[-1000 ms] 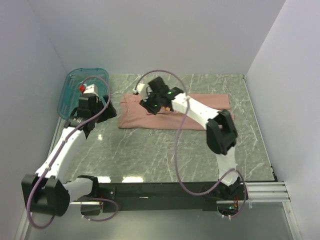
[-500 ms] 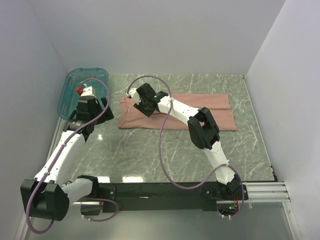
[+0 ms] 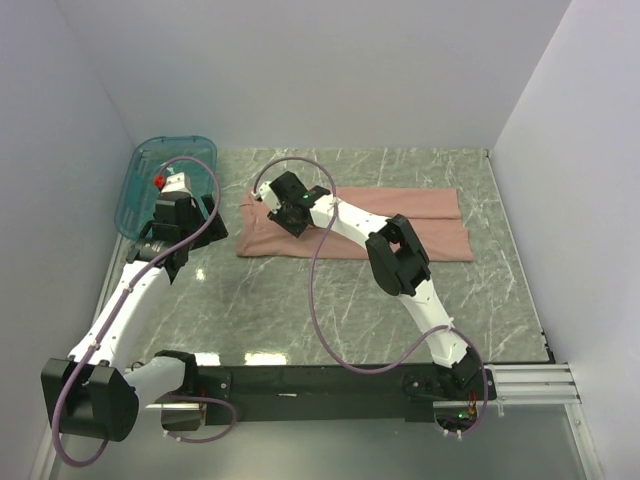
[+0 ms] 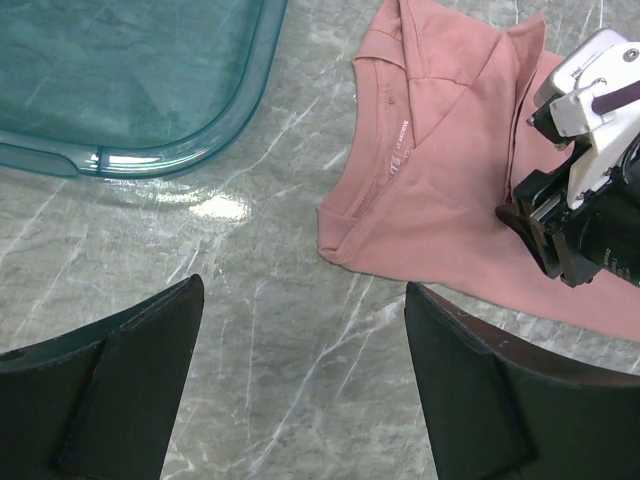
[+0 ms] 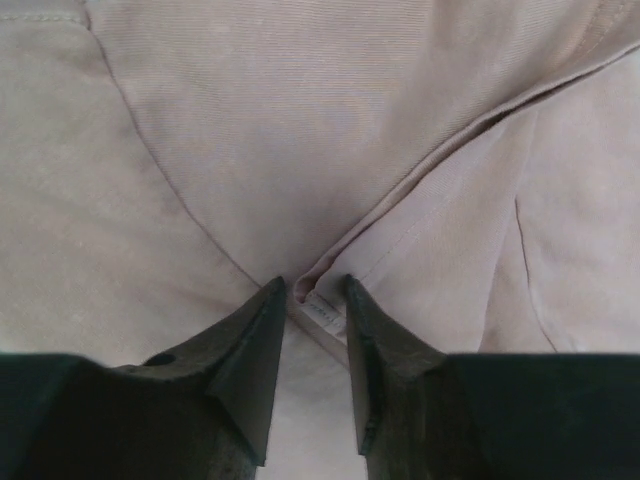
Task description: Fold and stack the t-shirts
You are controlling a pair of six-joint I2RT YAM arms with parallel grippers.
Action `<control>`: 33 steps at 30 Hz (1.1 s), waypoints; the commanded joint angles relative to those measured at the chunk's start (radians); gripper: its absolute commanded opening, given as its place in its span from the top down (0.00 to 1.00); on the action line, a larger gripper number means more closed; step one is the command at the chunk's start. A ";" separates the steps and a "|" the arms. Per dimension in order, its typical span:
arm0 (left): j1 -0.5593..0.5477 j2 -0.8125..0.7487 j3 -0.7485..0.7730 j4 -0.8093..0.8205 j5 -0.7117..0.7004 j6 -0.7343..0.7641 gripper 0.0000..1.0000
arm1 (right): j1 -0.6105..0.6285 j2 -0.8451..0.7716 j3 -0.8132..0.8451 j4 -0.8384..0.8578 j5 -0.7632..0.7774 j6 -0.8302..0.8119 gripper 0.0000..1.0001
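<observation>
At the far side of the marble bench [image 3: 300, 290], the dusty-pink t-shirt [image 3: 420, 215] lies in a long folded strip, the right claw [image 5: 308, 295] pinching a raised hem near its collar end. The left claw [image 4: 303, 290], spread wide, hovers over bare stone between the shirt and the teal bin [image 4: 232, 118].

A translucent teal plastic bin [image 3: 142, 190] is sitting at the far left corner of the grey-green marbled counter [image 3: 300, 300]. Plain white walls [image 3: 300, 70] are enclosing the counter on three sides. Light is glinting off the stone just beside the bin's rounded corner.
</observation>
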 commanded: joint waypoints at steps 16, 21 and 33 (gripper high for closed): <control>0.001 -0.003 -0.007 0.025 -0.001 0.010 0.13 | -0.040 -0.056 0.037 0.043 0.137 0.020 0.92; 0.001 -0.003 -0.007 0.025 0.001 0.009 0.13 | -0.082 -0.070 0.039 0.053 0.163 0.026 0.96; 0.001 0.010 -0.009 0.027 0.007 0.006 0.13 | -0.178 -0.044 0.117 0.073 0.255 0.050 0.67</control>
